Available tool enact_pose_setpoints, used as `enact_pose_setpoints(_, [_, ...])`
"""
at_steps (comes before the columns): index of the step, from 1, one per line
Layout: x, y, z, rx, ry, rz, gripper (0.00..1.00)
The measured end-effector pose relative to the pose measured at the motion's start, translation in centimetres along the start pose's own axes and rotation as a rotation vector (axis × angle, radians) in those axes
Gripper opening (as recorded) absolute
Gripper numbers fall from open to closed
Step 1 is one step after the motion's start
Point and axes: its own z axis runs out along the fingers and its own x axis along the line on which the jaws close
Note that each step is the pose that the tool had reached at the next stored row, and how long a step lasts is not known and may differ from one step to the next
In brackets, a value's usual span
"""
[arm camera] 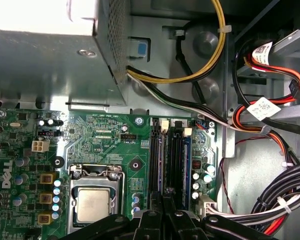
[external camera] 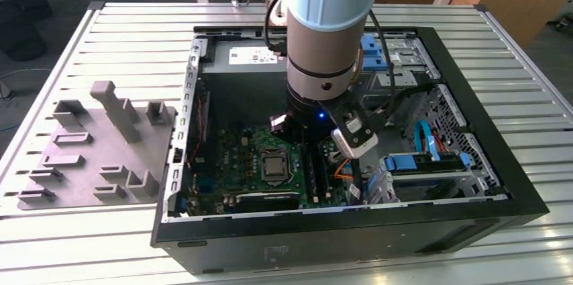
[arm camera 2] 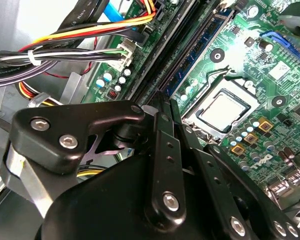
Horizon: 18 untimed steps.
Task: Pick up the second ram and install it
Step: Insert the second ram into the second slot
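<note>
My gripper (external camera: 309, 153) reaches down into the open computer case (external camera: 465, 221), over the long black memory slots beside the processor socket (external camera: 271, 164). In both wrist views its black fingers (arm camera: 162, 202) (arm camera 2: 164, 105) stand close together on a thin stick seen edge-on, the second ram (arm camera: 159, 160) (arm camera 2: 182, 62). That stick stands along one slot, in line with the fingers. Another stick with a blue-green edge (arm camera: 186, 160) (arm camera 2: 202, 52) sits in a slot alongside. How deep the held stick sits in its slot is hidden.
A grey tray (external camera: 90, 157) with upright posts lies on the slatted table at the exterior view's left. Bundled cables (arm camera: 270, 125) and the power supply box (arm camera: 55, 55) crowd the case near the slots. Blue drive brackets (external camera: 421, 161) stand at the exterior view's right.
</note>
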Motion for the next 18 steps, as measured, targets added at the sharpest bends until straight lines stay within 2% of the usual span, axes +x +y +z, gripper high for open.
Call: enact_pose_setpoints(18, [-0.24,-0.01,0.02,0.0018,-0.0023,0.033,0.13])
